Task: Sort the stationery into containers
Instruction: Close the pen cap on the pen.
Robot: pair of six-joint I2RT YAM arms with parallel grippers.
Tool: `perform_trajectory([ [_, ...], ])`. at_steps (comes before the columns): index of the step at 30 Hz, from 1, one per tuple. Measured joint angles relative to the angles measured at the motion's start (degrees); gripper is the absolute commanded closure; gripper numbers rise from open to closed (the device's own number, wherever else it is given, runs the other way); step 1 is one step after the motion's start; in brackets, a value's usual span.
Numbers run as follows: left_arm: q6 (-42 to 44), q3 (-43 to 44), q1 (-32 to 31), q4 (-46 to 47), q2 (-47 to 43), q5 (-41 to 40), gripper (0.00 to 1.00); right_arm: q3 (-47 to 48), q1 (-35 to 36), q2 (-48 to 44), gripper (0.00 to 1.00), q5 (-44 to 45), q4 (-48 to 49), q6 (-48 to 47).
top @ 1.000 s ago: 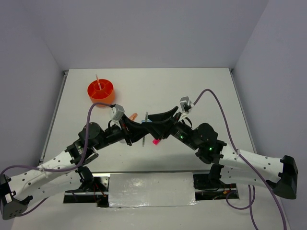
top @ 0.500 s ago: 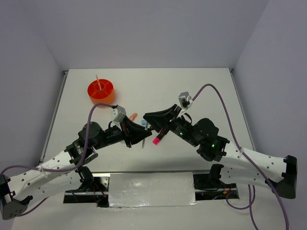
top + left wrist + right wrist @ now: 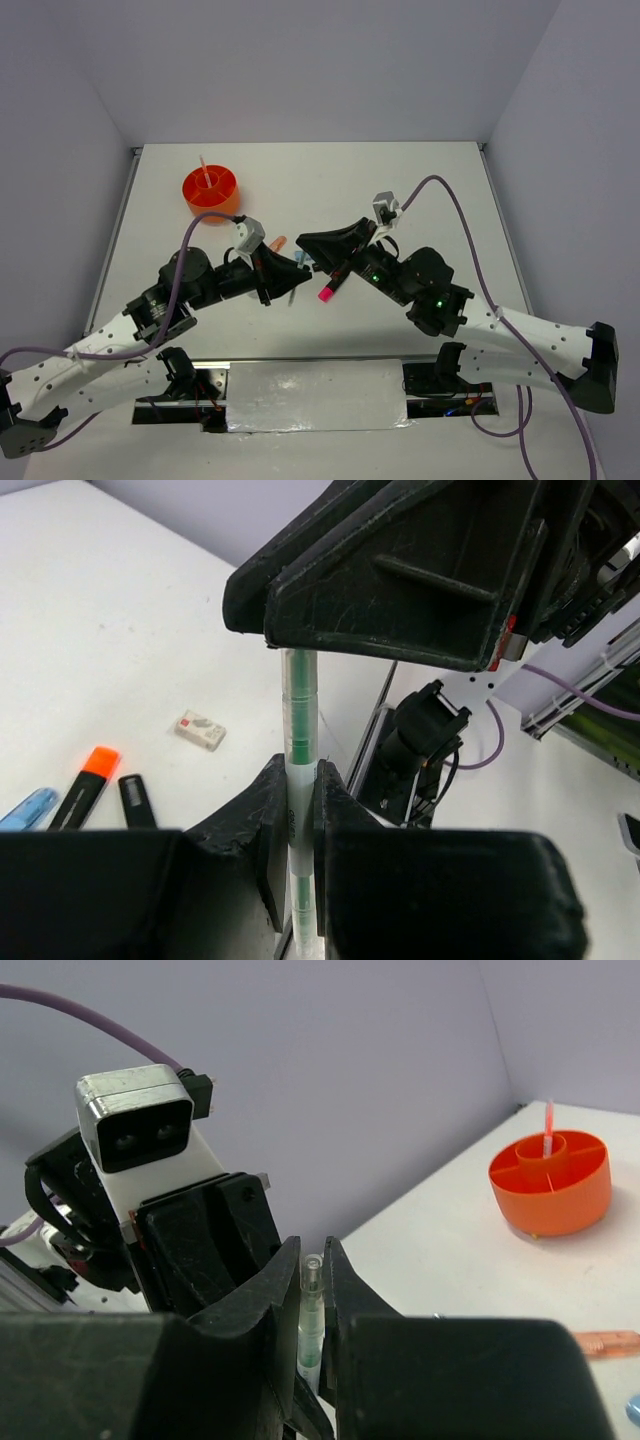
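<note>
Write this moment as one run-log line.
left gripper: shut on green pen | right gripper: shut on same pen | pen: bridging both grippers | orange organiser: thin pen upright in centre well

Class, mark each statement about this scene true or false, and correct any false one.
1. The left gripper and right gripper are both shut on the green pen. True.
2. The orange organiser is empty. False: a thin pen stands in its centre well.
3. The orange-capped highlighter lies on the table. True.
4. The beige eraser is inside the organiser. False: it lies on the table.
</note>
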Motion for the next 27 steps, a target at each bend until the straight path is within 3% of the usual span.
perform_trajectory([
  [16, 8.1, 14.4, 0.3, -26.8, 0.8, -0.7, 1.0, -7.3, 3.6, 7.7, 1.0, 2.9, 23.2, 3.2],
  [27, 9.9, 21.7, 1.1, -36.3, 3.4, 0.6, 1.0, -7.3, 6.7, 10.2, 1.0, 7.7, 28.2, 3.0],
])
